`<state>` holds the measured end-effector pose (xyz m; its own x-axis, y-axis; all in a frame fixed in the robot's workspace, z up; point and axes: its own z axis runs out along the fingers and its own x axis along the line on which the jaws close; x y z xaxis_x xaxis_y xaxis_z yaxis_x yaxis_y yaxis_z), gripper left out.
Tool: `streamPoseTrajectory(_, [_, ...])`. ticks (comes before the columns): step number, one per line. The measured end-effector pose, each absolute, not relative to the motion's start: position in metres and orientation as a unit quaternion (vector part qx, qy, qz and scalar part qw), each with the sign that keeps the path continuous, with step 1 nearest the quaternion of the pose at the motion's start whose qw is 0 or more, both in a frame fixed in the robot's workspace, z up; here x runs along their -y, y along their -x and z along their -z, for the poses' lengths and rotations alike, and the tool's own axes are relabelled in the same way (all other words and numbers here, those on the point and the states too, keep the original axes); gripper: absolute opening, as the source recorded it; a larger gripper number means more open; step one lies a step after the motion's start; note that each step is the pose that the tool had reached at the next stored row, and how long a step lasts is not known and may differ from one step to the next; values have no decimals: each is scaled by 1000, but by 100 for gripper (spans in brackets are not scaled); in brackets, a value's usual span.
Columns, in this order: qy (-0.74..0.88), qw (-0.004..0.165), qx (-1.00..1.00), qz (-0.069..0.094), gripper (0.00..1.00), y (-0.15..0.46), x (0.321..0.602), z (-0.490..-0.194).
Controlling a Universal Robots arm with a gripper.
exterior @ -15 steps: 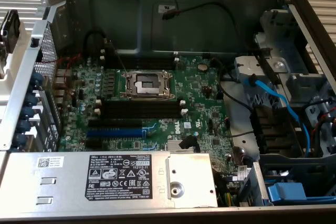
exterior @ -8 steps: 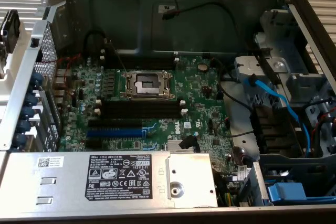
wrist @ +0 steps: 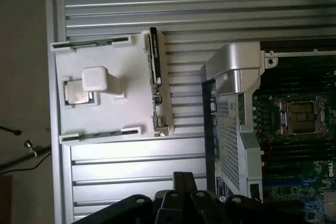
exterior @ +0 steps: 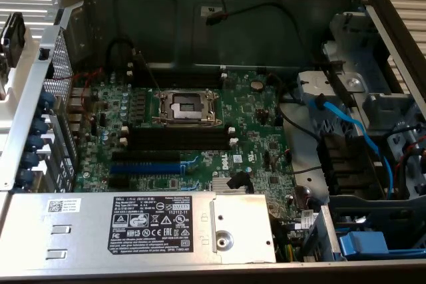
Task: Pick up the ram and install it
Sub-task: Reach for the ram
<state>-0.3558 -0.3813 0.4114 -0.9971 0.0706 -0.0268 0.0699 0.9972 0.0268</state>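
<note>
Ram point(wrist: 154, 72) stands on its edge in the white holder point(wrist: 115, 119), along the holder's two sides that run square to the computer case point(wrist: 228, 145), both resting on the slatted counter point(wrist: 131, 161). We see the tool point(wrist: 184, 195) with its fingers together and nothing between them, well apart from the sticks. The ram's long axis runs roughly left to right in the wrist view, square to the case wall. In the exterior view the black slots point(exterior: 180, 139) on the motherboard point(exterior: 253, 118) sit empty.
</note>
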Motion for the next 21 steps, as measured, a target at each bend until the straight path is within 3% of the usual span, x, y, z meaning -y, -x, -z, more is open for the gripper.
streamPoseTrajectory(21, [-34,15,-999,-3,10,428,335,-395])
